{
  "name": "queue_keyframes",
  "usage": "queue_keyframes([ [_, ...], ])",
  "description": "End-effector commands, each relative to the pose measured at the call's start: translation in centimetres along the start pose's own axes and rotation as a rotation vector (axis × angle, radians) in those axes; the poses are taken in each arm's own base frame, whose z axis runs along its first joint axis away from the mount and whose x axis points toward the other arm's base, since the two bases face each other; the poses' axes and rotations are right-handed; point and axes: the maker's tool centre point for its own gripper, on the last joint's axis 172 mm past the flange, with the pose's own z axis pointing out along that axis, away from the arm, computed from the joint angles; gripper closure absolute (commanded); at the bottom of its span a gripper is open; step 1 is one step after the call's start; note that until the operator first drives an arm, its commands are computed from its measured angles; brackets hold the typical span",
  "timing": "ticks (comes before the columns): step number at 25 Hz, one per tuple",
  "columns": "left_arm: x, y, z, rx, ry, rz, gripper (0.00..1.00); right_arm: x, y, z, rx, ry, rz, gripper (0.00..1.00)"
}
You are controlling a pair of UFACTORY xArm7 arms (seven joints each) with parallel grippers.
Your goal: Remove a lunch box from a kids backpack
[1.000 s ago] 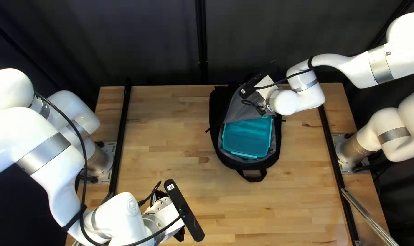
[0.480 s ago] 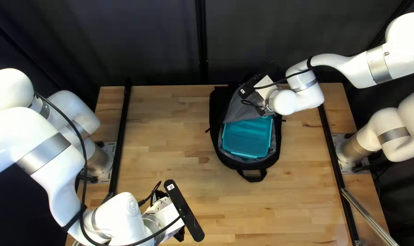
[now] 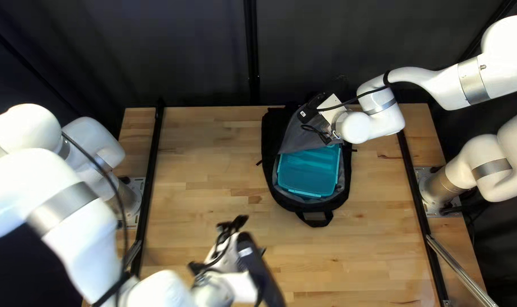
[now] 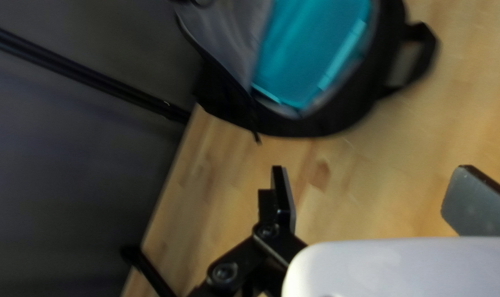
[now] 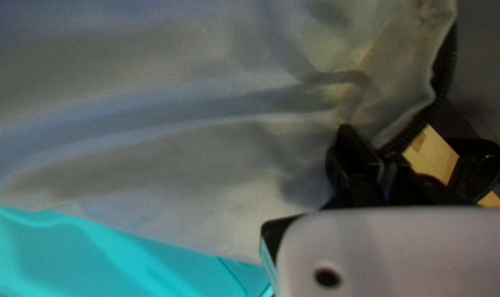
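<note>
Left gripper wide open, empty; lunch box ahead, well apart. Right gripper nearer box, pinched closed on backpack flap.

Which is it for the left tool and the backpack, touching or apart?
Apart; the left wrist view shows bare tabletop between the left tool and the backpack.

A black backpack lies on the wooden table, seemingly reaching its far edge.
</note>
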Motion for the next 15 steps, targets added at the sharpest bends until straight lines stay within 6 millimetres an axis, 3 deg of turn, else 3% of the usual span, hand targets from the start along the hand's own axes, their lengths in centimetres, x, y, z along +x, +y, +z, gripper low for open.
queue_keyframes([
  [1, 1.3, 0.0, 6.5, 0.011, -0.041, 0.012, 0.0, 0.0, 0.0, 0.0, 0.0, 0.0, 0.0, 1.0],
  [11, 1.4, 0.1, 6.9, 0.01, -0.051, 0.012, 0.0, 0.0, 0.0, 0.0, 0.0, 0.0, 0.0, 1.0],
  [15, 0.5, 2.9, 7.8, -0.079, -0.098, 0.054, 0.0, 0.0, 0.0, 0.0, 0.0, 0.0, 0.0, 1.0],
])
